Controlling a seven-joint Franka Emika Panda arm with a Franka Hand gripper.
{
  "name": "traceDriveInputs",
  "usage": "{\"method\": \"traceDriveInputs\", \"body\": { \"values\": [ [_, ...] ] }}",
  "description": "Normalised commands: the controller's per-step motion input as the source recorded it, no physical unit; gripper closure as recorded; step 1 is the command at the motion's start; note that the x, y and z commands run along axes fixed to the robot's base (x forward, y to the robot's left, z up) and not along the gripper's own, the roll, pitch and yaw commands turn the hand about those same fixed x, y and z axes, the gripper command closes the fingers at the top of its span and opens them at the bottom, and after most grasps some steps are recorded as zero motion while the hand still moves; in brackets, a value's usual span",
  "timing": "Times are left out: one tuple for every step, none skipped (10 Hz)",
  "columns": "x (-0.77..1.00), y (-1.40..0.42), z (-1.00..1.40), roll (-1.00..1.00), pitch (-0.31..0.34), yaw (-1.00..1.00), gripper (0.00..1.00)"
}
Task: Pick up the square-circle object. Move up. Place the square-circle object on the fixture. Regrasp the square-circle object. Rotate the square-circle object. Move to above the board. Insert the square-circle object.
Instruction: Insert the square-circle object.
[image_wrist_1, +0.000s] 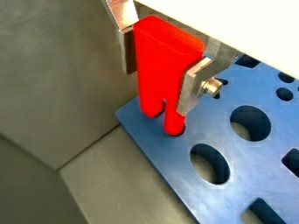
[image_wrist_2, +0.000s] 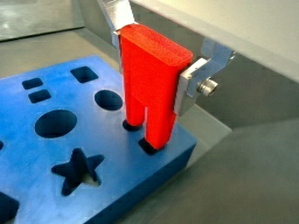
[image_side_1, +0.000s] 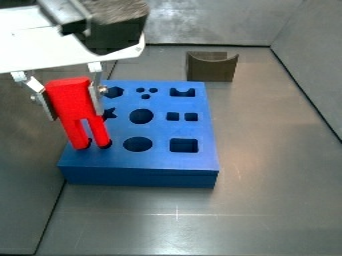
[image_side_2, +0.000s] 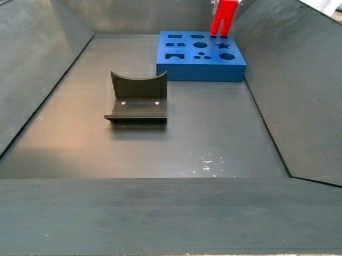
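Pincer (image_side_1: 70, 85) at the upper left of a side view is closed tight on the square-circle object (image_side_1: 75, 116), its silver fingers (image_wrist_2: 194, 77) pressing both sides of the red head. The red piece stands upright with its two legs pointing down, and their tips sit at holes near a corner of the blue board (image_side_1: 160, 150). Across the floor, well apart from the board, stands the dark fixture (image_side_2: 135, 97).
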Motion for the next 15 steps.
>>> {"method": "traceDriveInputs", "body": {
  "values": [
    [0.09, -0.08, -0.07, 0.00, -0.020, 0.25, 1.00],
    [0.14, 0.00, -0.22, 0.00, -0.036, 0.12, 1.00],
    [0.31, 0.00, -0.39, 0.00, -0.089, 0.16, 1.00],
    [0.22, 0.00, -0.35, 0.00, -0.079, 0.08, 1.00],
    [0.09, 0.00, -0.32, 0.00, -0.077, 0.00, 1.00],
    [0.05, 0.00, -0.33, 0.00, -0.054, 0.00, 1.00],
    [0.00, 0.01, -0.31, 0.00, -0.029, 0.00, 1.00],
    [0.00, 0.04, -0.43, 0.01, -0.059, -0.03, 1.00],
    [0.00, 0.00, -0.46, 0.00, -0.074, 0.00, 1.00],
    [0.00, 0.00, -0.39, 0.00, -0.084, 0.00, 1.00],
    [0.00, 0.00, -0.47, 0.00, -0.081, 0.00, 1.00],
    [0.00, -0.03, -0.53, 0.01, -0.107, -0.11, 1.00],
    [0.00, -0.03, -0.57, 0.01, -0.110, -0.11, 1.00],
    [0.00, -0.06, -0.66, 0.01, -0.149, -0.16, 1.00],
    [0.00, -0.07, -0.67, 0.01, -0.151, -0.14, 1.00]
  ]
}}
